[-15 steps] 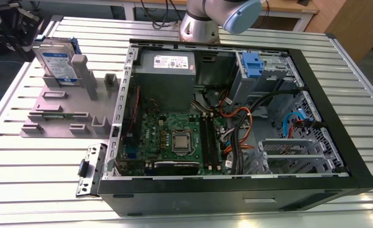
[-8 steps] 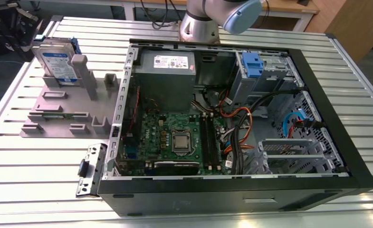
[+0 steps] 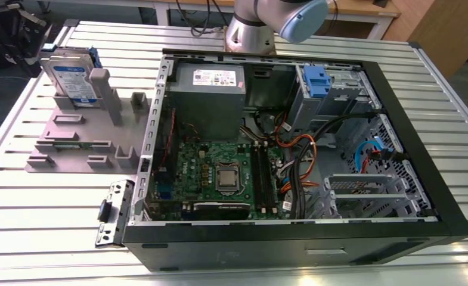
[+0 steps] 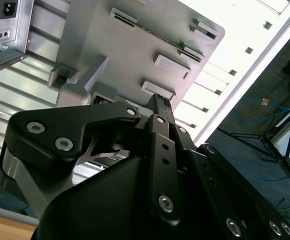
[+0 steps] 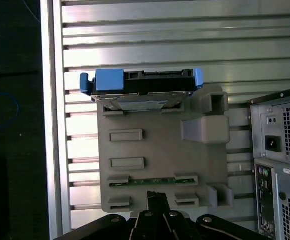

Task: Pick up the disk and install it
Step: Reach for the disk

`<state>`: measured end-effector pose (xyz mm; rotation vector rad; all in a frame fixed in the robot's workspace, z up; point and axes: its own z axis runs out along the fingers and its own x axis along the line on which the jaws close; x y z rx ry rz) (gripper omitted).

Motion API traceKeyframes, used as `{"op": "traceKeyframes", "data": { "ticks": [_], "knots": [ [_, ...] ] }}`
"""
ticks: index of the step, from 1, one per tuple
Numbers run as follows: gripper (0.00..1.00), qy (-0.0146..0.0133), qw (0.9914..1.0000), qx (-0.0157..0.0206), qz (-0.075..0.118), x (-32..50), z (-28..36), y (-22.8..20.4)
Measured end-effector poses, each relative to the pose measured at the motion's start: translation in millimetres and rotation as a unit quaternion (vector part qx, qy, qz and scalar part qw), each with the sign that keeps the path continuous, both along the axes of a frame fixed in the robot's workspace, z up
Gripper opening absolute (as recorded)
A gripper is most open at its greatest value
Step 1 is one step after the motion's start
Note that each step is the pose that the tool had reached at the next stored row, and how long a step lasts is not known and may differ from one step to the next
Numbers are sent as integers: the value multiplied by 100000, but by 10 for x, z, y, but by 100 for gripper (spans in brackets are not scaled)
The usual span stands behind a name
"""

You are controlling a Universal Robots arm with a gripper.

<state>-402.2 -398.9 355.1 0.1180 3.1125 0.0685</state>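
Observation:
The disk (image 3: pixel 71 80) stands on edge in a slot of a grey holder block (image 3: pixel 74 137), on the table at the exterior view's left of the computer case. It is silver with a white-and-blue label and a blue bracket. In the first wrist view the disk (image 5: pixel 142 85) shows edge-on, its blue bracket ends sticking out at both sides. My gripper (image 5: pixel 157 196) hangs high over the holder block (image 5: pixel 155 150), well apart from the disk. Its black fingertips (image 4: pixel 160 100) are pressed together with nothing between them.
The open computer case (image 3: pixel 424 155) lies on its side on the slatted metal table (image 3: pixel 50 208). Inside are a grey power supply (image 3: pixel 210 89), a motherboard (image 3: pixel 217 173), cables and a metal drive cage with a blue latch (image 3: pixel 317 80). A green memory strip (image 5: pixel 152 182) sits in the holder block.

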Motion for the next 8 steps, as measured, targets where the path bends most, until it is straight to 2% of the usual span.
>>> {"op": "traceKeyframes", "data": {
  "ticks": [8],
  "knots": [
    [10, 1, 100000, 0, -1, -21, 0, 0]
  ]
}}
